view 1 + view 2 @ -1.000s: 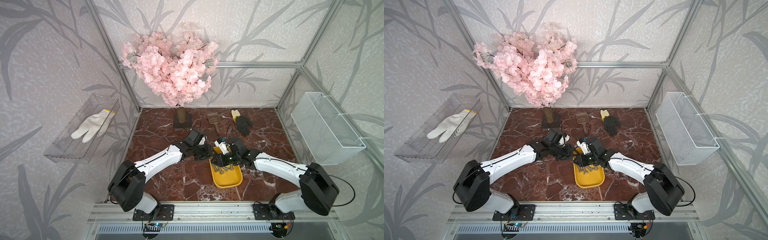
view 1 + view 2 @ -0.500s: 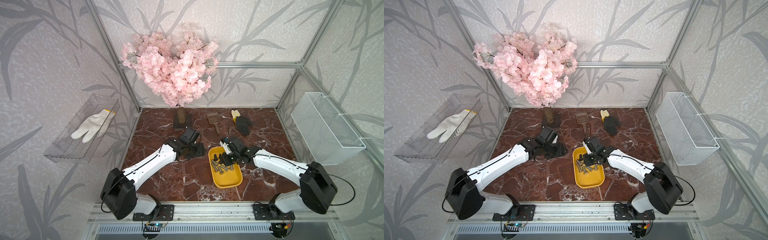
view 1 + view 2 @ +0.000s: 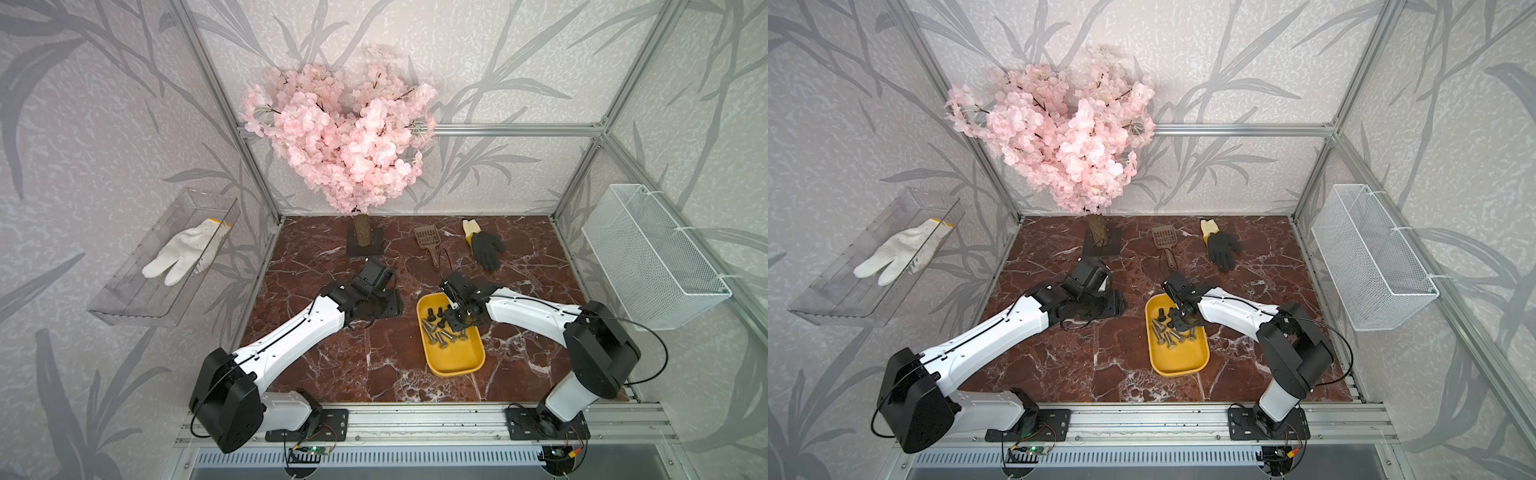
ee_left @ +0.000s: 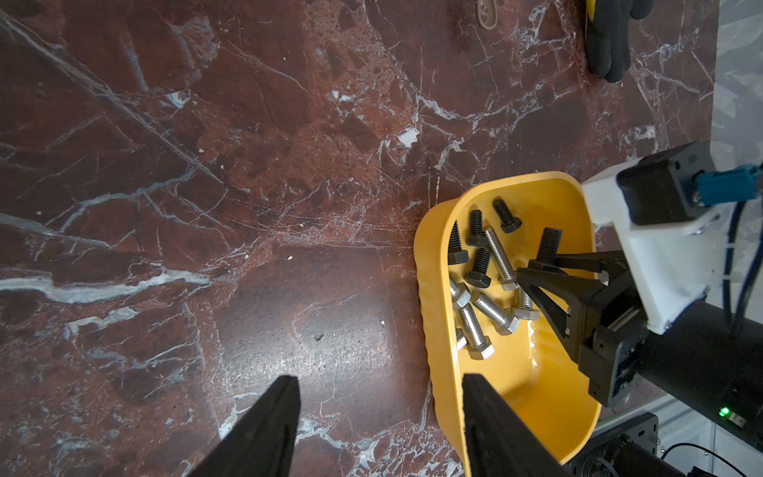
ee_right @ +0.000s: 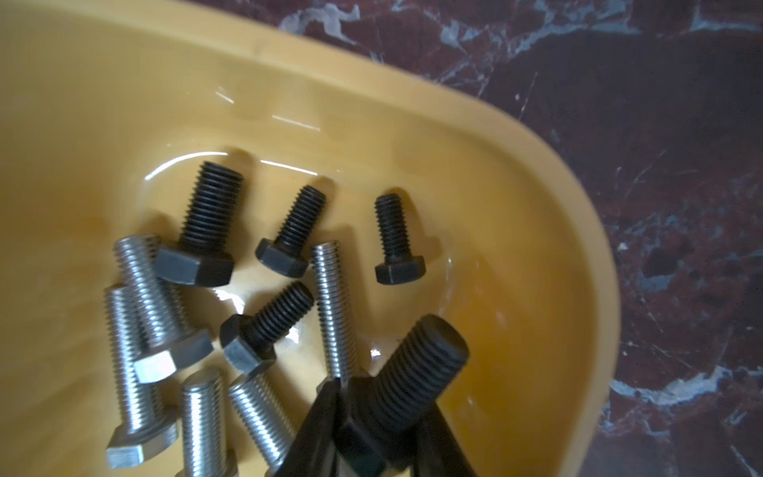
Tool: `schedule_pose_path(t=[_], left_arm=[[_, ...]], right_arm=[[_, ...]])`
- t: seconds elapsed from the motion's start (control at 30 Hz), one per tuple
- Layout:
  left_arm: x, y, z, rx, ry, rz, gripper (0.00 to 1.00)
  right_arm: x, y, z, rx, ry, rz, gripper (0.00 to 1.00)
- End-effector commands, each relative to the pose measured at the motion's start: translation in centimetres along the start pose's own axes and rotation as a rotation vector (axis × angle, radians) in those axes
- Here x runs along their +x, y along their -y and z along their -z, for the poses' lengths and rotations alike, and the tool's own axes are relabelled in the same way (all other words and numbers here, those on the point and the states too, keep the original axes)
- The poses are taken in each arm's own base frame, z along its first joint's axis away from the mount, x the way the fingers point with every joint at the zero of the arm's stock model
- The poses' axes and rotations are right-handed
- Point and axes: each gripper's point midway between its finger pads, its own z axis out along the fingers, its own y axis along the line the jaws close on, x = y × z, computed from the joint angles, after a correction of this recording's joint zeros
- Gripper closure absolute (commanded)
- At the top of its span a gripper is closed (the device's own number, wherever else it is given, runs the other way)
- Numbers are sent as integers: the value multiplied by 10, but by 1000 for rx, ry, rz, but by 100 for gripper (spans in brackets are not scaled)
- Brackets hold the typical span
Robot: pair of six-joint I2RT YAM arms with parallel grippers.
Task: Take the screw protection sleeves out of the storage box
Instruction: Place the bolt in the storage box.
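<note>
Left gripper (image 4: 377, 382) has pulled back left of the yellow storage box (image 3: 455, 361), jaws apart, empty. Right gripper (image 5: 375, 406) clamps one black screw protection sleeve (image 5: 417, 371) inside the box, about to set it down.

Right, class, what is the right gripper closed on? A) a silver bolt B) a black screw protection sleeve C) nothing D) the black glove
B: the right wrist view shows the right gripper pinching one black screw protection sleeve by its head end, over the storage box.
</note>
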Motion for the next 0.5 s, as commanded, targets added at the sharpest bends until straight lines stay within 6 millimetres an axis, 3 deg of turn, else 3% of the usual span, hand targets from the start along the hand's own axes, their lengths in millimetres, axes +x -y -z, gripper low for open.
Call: schedule_pose_path(t=[0.0, 0.2, 0.47], left_arm=[[2, -8, 3, -26, 2, -14, 35], [2, -10, 3, -33, -2, -14, 35], [2, -11, 6, -35, 0, -14, 34]], right_arm=[[-1, 6, 0, 32, -4, -14, 96], [1, 7, -4, 35, -12, -24, 77], [0, 6, -1, 24, -3, -41, 61]])
